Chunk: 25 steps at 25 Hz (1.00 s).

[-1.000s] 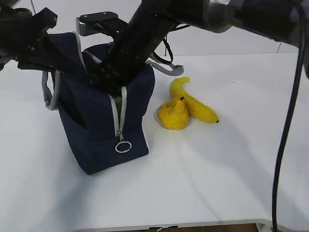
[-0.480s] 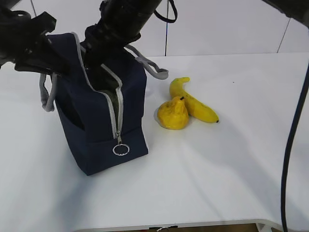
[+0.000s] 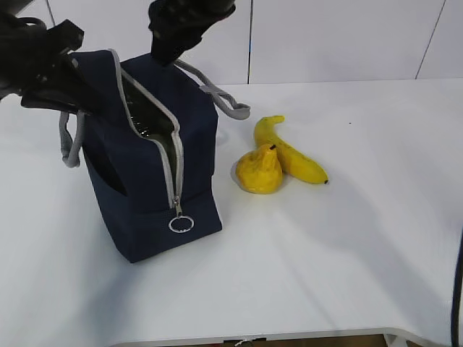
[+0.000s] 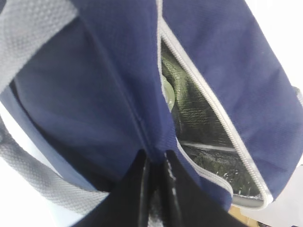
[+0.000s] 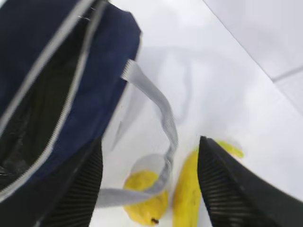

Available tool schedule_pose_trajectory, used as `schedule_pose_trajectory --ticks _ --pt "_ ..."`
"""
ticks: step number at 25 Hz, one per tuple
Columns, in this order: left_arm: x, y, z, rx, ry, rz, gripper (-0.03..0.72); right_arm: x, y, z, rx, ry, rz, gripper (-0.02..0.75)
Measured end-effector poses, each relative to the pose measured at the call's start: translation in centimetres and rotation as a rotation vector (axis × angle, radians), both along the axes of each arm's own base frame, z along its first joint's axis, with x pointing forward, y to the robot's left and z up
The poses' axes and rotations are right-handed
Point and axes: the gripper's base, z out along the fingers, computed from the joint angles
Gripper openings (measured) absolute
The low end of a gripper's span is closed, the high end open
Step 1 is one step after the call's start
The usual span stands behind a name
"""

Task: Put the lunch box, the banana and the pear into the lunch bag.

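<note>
The navy lunch bag (image 3: 155,188) stands at the left with its zipper open. My left gripper (image 3: 72,79) is shut on the fabric of the bag's top edge (image 4: 154,158) and holds that side up. A pale green patch (image 4: 166,94), apparently the lunch box lid, shows deep inside the silver lining. My right gripper (image 3: 177,36) hangs above the bag's far end, open and empty (image 5: 150,142). The pear (image 3: 259,172) and the banana (image 3: 289,152) lie touching on the table right of the bag. Both also show between the right fingers: the pear (image 5: 144,203) and the banana (image 5: 187,189).
A grey webbing handle (image 5: 156,104) droops from the bag over the pear side. A ring pull (image 3: 179,223) hangs at the zipper's lower end. White table (image 3: 347,238) extends to the right and front; a wall stands behind.
My right gripper has lifted up and out of the bag's opening, so the open zipper and lining now show. The left gripper keeps its hold on the bag edge.
</note>
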Motion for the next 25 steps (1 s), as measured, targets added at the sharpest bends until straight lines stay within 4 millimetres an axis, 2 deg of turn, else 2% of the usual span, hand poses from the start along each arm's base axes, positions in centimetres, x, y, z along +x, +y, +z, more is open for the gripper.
schedule_pose_trajectory --ticks 3,7,11,16,20,23,25 --pt "0.0 0.0 0.0 -0.001 -0.001 -0.001 0.000 -0.5 -1.2 2.0 -0.025 -0.062 -0.058 0.515" --pt "0.0 0.0 0.0 -0.001 0.001 -0.002 0.000 -0.7 -2.9 3.2 -0.069 -0.095 -0.173 0.515" --pt "0.0 0.0 0.0 -0.001 0.001 -0.003 0.000 0.3 -5.3 2.3 -0.081 -0.035 -0.326 0.515" --pt "0.0 0.0 0.0 -0.001 0.003 -0.004 0.000 2.3 -10.4 1.6 -0.075 0.023 -0.477 0.515" --pt "0.0 0.0 0.0 -0.001 0.003 -0.004 -0.001 3.5 -14.0 0.8 -0.008 0.108 -0.540 0.515" --pt "0.0 0.0 0.0 -0.001 0.003 -0.004 -0.001 4.0 -15.6 -0.1 0.019 0.166 -0.562 0.515" --pt "0.0 0.0 0.0 -0.001 0.003 -0.004 -0.001 4.0 -15.8 -0.8 0.012 0.189 -0.565 0.515"
